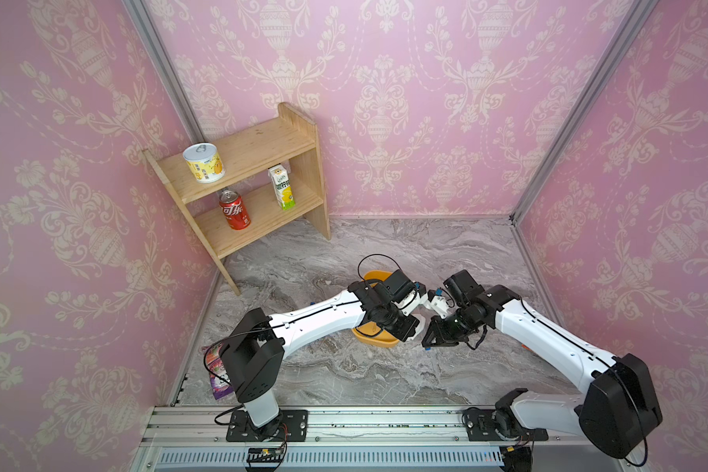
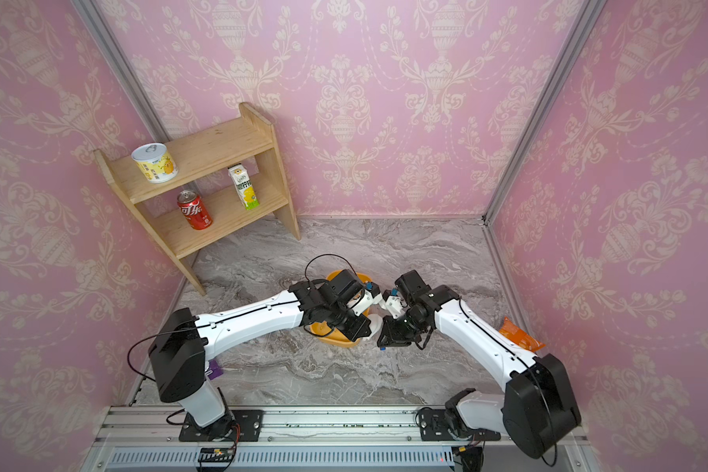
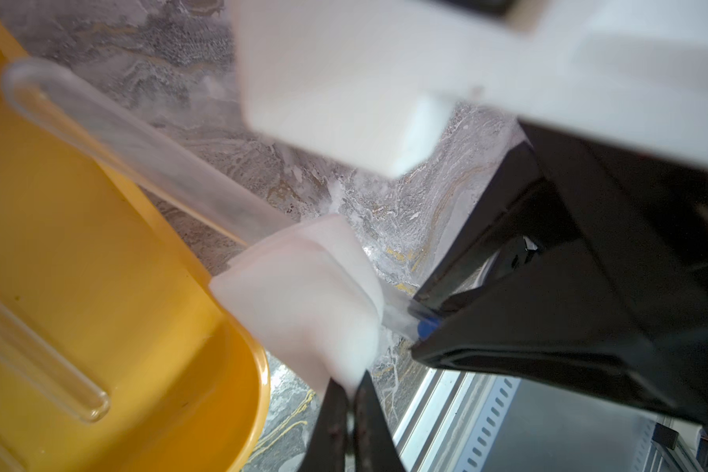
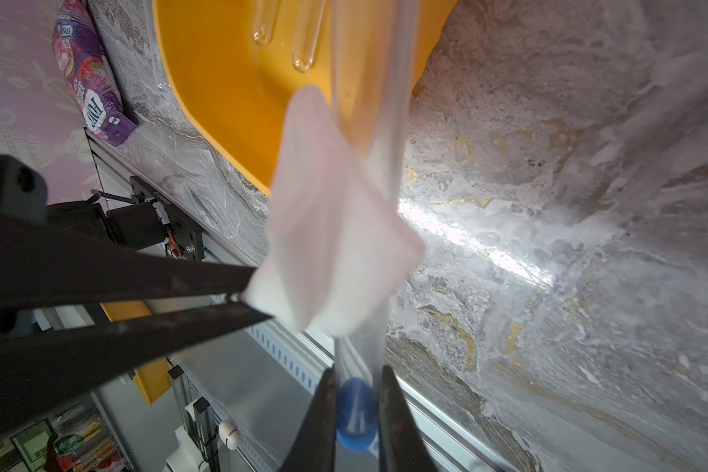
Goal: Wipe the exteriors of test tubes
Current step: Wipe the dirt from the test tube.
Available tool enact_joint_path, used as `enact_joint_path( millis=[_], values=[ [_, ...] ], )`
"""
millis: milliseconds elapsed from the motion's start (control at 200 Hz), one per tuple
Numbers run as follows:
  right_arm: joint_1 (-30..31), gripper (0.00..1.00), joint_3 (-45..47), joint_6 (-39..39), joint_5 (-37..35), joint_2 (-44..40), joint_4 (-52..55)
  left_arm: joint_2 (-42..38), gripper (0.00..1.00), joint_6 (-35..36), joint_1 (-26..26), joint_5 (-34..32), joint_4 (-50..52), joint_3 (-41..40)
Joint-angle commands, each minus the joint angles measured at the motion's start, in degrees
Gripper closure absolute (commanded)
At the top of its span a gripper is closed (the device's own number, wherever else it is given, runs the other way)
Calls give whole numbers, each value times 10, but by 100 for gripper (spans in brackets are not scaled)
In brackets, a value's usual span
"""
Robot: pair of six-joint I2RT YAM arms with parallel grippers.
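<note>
My right gripper (image 4: 356, 388) is shut on the blue cap (image 4: 356, 412) of one clear test tube (image 4: 385, 122), which reaches out over the yellow tray (image 4: 229, 81). My left gripper (image 3: 350, 392) is shut on a white wiping pad (image 3: 303, 294). The pad is folded around the tube (image 3: 140, 155) close to its capped end (image 3: 426, 327). Two more test tubes (image 4: 307, 41) lie in the tray, one of them also in the left wrist view (image 3: 37, 351). In both top views the two grippers (image 1: 415, 329) (image 1: 428, 343) meet at the tray's right edge (image 1: 375, 341).
A wooden shelf (image 1: 262, 163) at the back left carries a tin (image 1: 203, 163), a red can (image 1: 234, 210) and a carton (image 1: 282, 188). A purple packet (image 1: 217, 380) lies by the left arm's base. An orange packet (image 2: 520, 333) lies by the right wall.
</note>
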State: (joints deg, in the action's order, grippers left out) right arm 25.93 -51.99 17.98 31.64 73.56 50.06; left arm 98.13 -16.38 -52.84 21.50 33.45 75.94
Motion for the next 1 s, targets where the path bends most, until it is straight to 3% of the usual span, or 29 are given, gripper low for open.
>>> enact_joint_path(
  millis=[0,305,695,996],
  values=[
    [4,93,-2,-5,10,-17,8,5,97,15,15,-18,16,17],
    [10,93,0,-3,17,-24,7,48,97,28,41,-13,20,65],
    [9,93,-6,-5,18,-18,8,103,98,13,109,-60,26,108],
    [9,93,-11,-4,4,-28,13,58,99,-2,123,-55,-10,28]
  ],
)
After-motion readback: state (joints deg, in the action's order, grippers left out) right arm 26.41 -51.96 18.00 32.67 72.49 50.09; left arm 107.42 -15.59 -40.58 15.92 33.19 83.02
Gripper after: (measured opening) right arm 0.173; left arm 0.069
